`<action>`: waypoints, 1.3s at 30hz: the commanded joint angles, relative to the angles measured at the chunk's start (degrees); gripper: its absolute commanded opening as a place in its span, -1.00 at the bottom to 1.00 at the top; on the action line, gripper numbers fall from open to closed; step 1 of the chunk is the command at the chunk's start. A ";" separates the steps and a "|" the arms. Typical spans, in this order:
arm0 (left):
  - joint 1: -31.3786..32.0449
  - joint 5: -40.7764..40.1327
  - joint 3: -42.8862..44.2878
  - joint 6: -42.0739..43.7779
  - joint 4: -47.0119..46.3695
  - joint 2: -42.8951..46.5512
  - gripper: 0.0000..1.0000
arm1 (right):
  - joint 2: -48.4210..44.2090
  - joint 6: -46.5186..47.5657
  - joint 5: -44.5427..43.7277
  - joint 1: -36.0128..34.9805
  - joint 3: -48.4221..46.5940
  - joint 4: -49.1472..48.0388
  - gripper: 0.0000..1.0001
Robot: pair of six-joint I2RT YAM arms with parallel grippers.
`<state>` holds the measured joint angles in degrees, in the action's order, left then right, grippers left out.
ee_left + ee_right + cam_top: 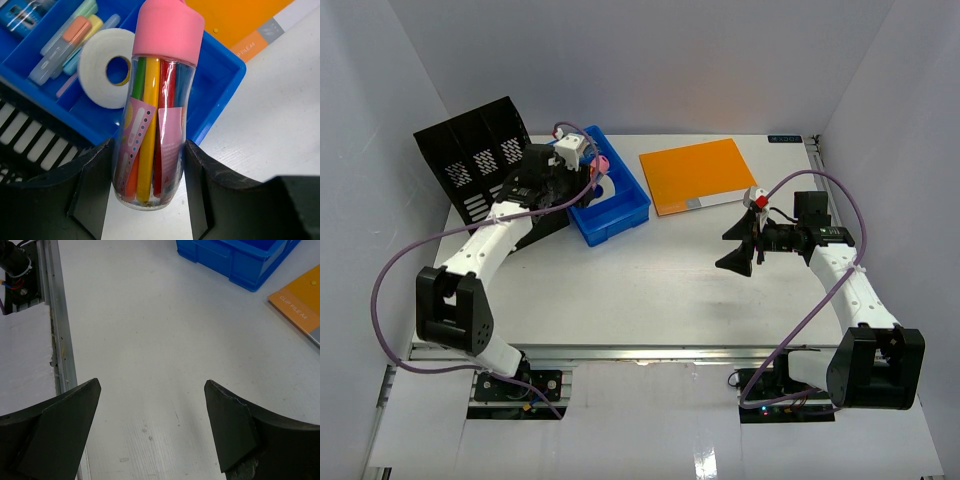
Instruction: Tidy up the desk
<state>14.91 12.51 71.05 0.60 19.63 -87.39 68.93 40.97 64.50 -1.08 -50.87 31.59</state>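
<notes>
Gripping a clear plastic pen tube [155,125] by its waist, the left gripper [147,175] has its jaws held over half open by the tube's sides. The tube has a smooth pink cap [167,30] and holds green, yellow, orange and red pens behind a pink label. Its capped end lies over the blue tray [220,85]; its base shows over bare white tabletop just outside the tray's wall.

The tray is moulded plastic with dividers. One compartment holds a white tape roll [100,70] lying flat. The next holds pastel highlighters [65,47] lying side by side.

The desk [650,290] is flat, matte white and rectangular. Its long axis runs left to right, parallel to the metal rail [650,352] on its front edge by the arm bases. The tray sits toward the far left, askew to the edges. Just beside it, a black perforated file rack [470,160] stands at the far left corner. An orange clip file [700,175] lies flat near the far edge, right of the tray.

The right gripper [151,385] hangs over bare desk near the right edge, jaws spread wide and holding nothing.
</notes>
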 commanded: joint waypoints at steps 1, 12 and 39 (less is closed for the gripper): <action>0.79 7.70 5.94 8.05 -1.64 -4.83 -1.00 | -0.99 0.51 1.24 0.46 -0.63 -0.03 0.81; 1.60 11.11 5.51 8.92 -5.50 -12.31 -0.85 | 0.37 0.69 0.48 0.38 -0.55 -0.03 0.81; 1.87 7.18 2.82 3.26 -8.51 -9.56 0.96 | 1.65 2.87 -1.18 3.28 -0.28 0.50 0.80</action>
<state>16.40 19.07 74.44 5.55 13.06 -102.60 70.30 41.49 63.10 1.49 -50.87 31.59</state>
